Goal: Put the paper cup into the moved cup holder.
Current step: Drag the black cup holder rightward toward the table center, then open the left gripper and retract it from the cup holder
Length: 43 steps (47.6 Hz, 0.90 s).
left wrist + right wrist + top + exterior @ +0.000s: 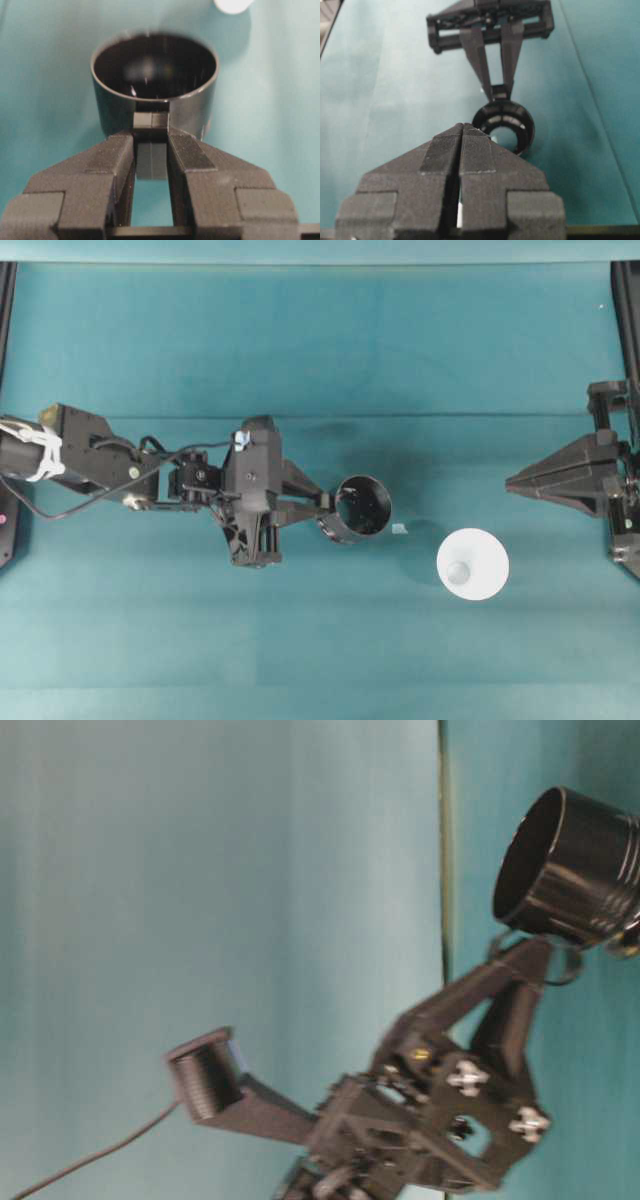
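Paper cup (472, 563), white, thin-walled: light, crushable; grip gently across the wide rim.
Left gripper (151, 142) jaws clamp the cup holder (362, 507) handle; right gripper (461, 131) jaws closed, empty.

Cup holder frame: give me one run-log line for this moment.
left gripper: shut on cup holder handle | right gripper: shut, empty | paper cup: upright on table, untouched

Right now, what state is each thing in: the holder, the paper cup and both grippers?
cup holder: tilted, empty, held by its handle.
paper cup: upright on the table, mouth up, empty, untouched.
left gripper: fingers shut on the cup holder's handle.
right gripper: fingers shut, holding nothing, parked at the right edge.
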Motion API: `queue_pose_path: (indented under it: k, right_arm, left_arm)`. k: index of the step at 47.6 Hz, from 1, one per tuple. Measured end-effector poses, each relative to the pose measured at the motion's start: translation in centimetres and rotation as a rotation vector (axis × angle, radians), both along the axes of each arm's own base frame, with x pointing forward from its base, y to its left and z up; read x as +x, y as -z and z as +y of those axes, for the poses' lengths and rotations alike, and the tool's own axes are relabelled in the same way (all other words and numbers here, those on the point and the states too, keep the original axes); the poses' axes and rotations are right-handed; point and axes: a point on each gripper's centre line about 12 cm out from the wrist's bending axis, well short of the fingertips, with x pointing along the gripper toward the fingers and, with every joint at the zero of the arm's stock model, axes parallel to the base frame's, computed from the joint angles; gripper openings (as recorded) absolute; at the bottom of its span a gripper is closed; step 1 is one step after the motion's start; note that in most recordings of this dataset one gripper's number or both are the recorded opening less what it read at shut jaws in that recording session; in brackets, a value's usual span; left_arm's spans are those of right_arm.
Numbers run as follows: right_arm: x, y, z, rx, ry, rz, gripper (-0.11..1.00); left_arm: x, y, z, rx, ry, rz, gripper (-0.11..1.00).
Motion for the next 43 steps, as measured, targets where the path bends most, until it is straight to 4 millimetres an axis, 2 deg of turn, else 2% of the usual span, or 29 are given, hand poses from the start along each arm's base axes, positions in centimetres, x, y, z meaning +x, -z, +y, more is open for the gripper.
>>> queue_pose_path:
  k: [17,25,43]
  right_arm:
    - [0.0,0.0,0.0,-0.002,0.000,0.003,-0.06]
    - [0.0,0.1,0.0,0.000,0.000,0.005,-0.06]
    - [0.0,0.0,0.0,-0.002,0.001,0.003,-0.06]
  left_arm:
    - [-1.9,1.0,-1.6,-0.014,0.032,0.046,0.20]
    - [-2.1,0.6,-1.4,-0.008,0.032,0.035,0.20]
    - [-2.3,1.0,-0.9,-0.004,0.020,0.100,0.20]
